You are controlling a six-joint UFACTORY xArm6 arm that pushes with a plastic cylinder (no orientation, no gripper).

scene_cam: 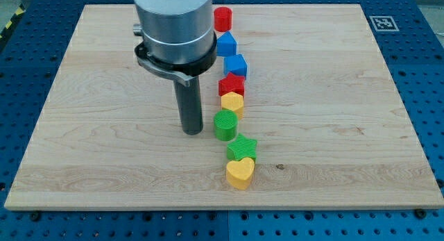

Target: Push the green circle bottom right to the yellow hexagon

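Tip: we have no fingers or jaws to report, open or closed; our arm ends in a dark rod, and my tip (192, 132) rests on the wooden board (333, 130) just to the view's left of the green circle (225, 124), with a narrow gap showing between them.
Green circle: it stands mid-column, touching or nearly touching the yellow hexagon (232, 101) from below and slightly to the view's left.
Yellow hexagon: wedged under the red star (232, 85), which sits right above it.
Column above: two blue blocks (227, 44) (236, 65), shapes unclear, and a red cylinder (223, 19) at the view's top.
Column below: a green star (242, 148), then a yellow heart (241, 172) nearest the view's bottom.
Progress: we judge the job barely under way; the circle is beside the hexagon but on its lower-left, not its lower-right.
Remaining: a push toward the view's right, we reckon, without knocking the green star.
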